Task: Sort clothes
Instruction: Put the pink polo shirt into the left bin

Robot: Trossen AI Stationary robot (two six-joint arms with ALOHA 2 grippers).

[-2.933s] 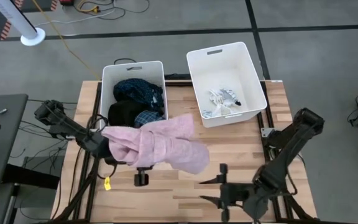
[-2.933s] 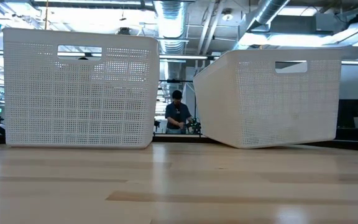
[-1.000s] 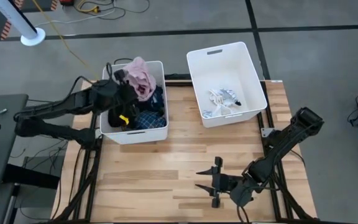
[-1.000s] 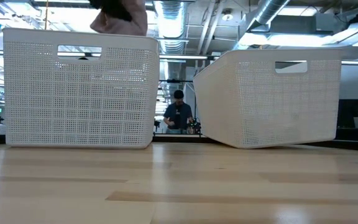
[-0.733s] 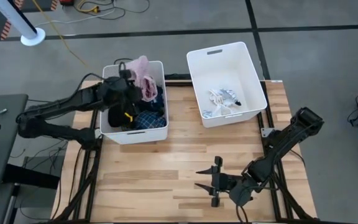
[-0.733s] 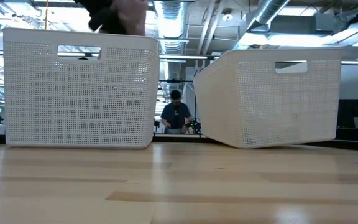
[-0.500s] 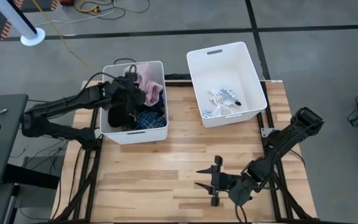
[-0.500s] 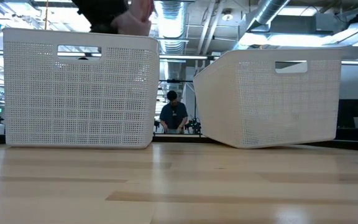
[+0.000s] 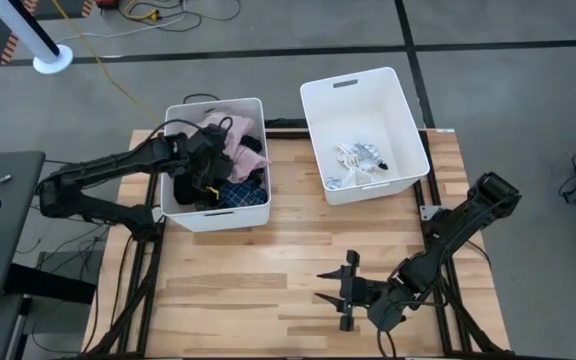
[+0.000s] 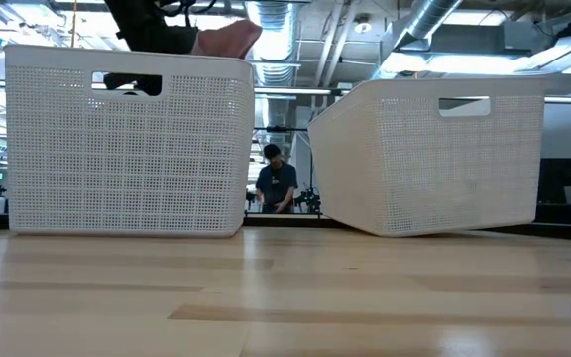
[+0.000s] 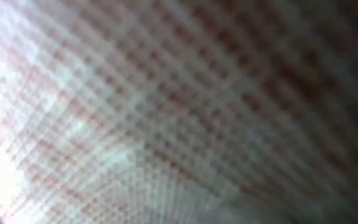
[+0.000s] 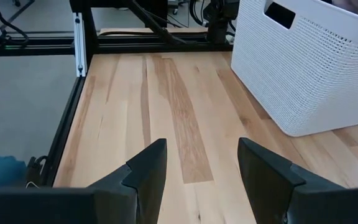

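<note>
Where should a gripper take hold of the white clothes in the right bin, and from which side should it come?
From straight above, I would say. The white clothes lie crumpled low on the floor of the right bin, near its front wall, and the walls block any sideways approach. Close the jaws on a raised fold at the top of the heap, away from the wall. The right gripper waits open over the table's near side.

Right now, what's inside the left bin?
In the left bin: the pale pink garment on top, black clothing and blue plaid below. The left gripper reaches in, hiding whatever lies beneath it.
</note>
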